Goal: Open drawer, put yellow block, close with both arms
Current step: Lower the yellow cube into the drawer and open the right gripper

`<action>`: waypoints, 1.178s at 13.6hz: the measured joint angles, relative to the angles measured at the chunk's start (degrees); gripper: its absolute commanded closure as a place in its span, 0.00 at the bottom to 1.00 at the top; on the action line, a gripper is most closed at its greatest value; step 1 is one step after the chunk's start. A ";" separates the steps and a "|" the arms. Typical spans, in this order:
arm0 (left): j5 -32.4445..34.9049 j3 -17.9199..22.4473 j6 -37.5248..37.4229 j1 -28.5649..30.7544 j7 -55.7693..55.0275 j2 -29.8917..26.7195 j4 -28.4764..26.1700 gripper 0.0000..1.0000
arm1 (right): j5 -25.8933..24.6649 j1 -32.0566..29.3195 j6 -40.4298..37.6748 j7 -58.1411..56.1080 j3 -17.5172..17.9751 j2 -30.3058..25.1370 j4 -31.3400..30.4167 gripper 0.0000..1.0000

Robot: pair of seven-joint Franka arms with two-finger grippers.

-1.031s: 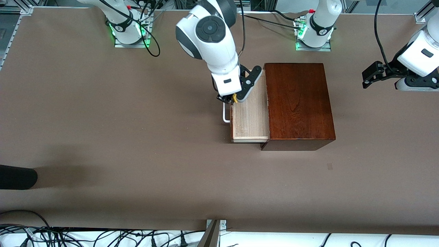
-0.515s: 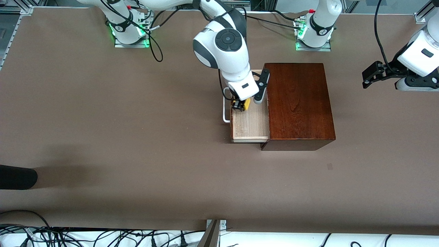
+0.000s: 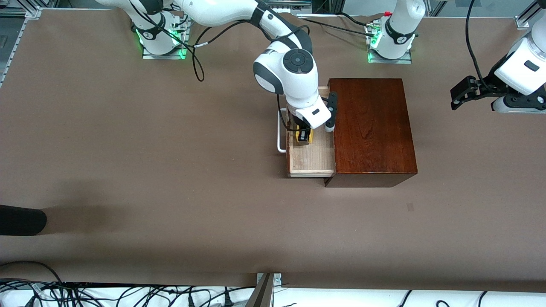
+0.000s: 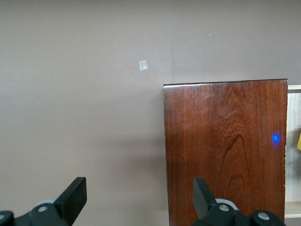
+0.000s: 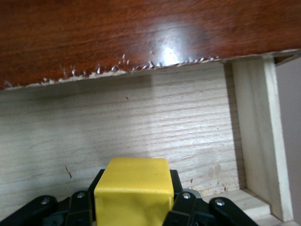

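Observation:
The dark-brown wooden box (image 3: 371,128) stands mid-table with its drawer (image 3: 313,160) pulled out toward the right arm's end, white handle (image 3: 280,136) outermost. My right gripper (image 3: 303,137) is over the drawer's pale tray, shut on the yellow block (image 3: 308,135). In the right wrist view the yellow block (image 5: 134,186) sits between the black fingers (image 5: 175,181), low above the drawer floor (image 5: 141,117). My left gripper (image 3: 463,94) waits open over the left arm's end of the table. In its wrist view the left gripper (image 4: 139,197) is empty, with the box top (image 4: 225,150) partly under it.
A dark rounded object (image 3: 21,219) juts in at the table edge toward the right arm's end. A small pale mark (image 3: 410,207) lies nearer the front camera than the box. Cables (image 3: 128,294) and a metal bracket (image 3: 266,290) line the front edge.
My right gripper has carried the yellow block from above the drawer's handle to over the tray and come lower. The left arm has not moved.

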 measured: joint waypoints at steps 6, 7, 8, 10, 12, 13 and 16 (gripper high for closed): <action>0.00 0.00 0.00 0.00 0.00 0.00 0.00 0.00 | -0.28 0.00 -0.26 -4.33 -0.08 1.76 -0.02 0.96; 0.00 0.00 0.00 0.00 0.00 0.00 0.00 0.00 | -0.29 0.01 -0.24 -4.72 -0.07 2.15 -0.02 0.94; 0.00 0.00 0.00 0.00 0.00 0.00 0.00 0.00 | -0.31 0.02 -0.23 -4.87 -0.07 2.18 0.01 0.90; 0.00 0.00 0.00 0.00 0.00 0.00 0.00 0.00 | -0.31 0.03 -0.27 -4.94 -0.07 2.17 0.03 0.80; 0.00 0.00 0.00 0.00 0.00 0.00 0.00 0.00 | -0.32 0.03 -0.37 -4.94 -0.08 2.17 0.09 0.39; 0.00 0.00 0.00 0.00 0.00 0.00 0.00 0.00 | -0.31 0.05 -0.70 -4.94 -0.07 2.17 0.22 0.00; 0.00 0.00 0.00 0.00 0.00 0.00 0.00 0.00 | -0.30 0.19 -2.11 -4.62 0.11 2.18 0.52 0.00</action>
